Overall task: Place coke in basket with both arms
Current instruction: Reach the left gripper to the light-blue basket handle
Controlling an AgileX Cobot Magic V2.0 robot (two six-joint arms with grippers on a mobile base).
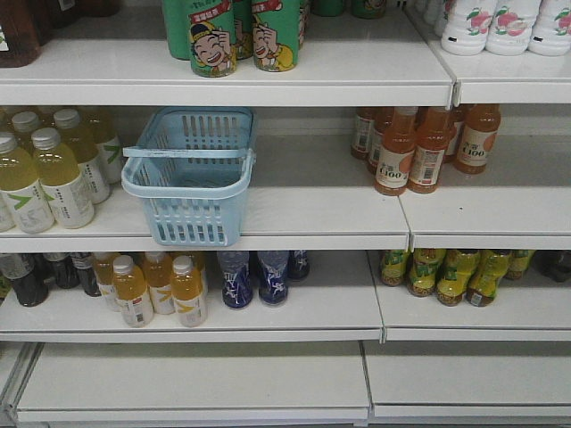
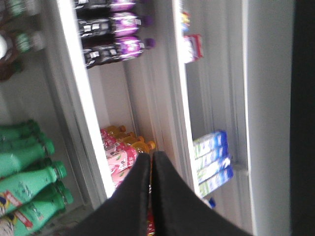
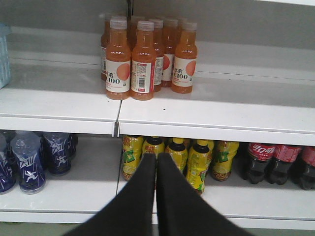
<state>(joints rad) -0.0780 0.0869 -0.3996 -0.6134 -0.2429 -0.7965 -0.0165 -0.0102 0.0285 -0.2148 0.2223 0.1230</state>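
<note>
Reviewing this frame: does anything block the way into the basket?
Partly. One hoop handle crosses the opening of the basket, and the upper shelf sits over its rear. Nothing shows inside it. The red-labelled coke is in view. The left gripper and right gripper have shut jaws.

basket [image 3: 3,56] cut by left edge, tops of cola bottles [image 3: 268,164] hidden under shelf [image 3: 216,129], purple bottles [image 2: 115,46] blurred

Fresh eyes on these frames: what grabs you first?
The pale blue basket stands at the front of the middle shelf, between yellow drinks and orange bottles. Each wrist view is filled low centre by a shut black hand: the left hand, and the right hand below those orange bottles.
</note>
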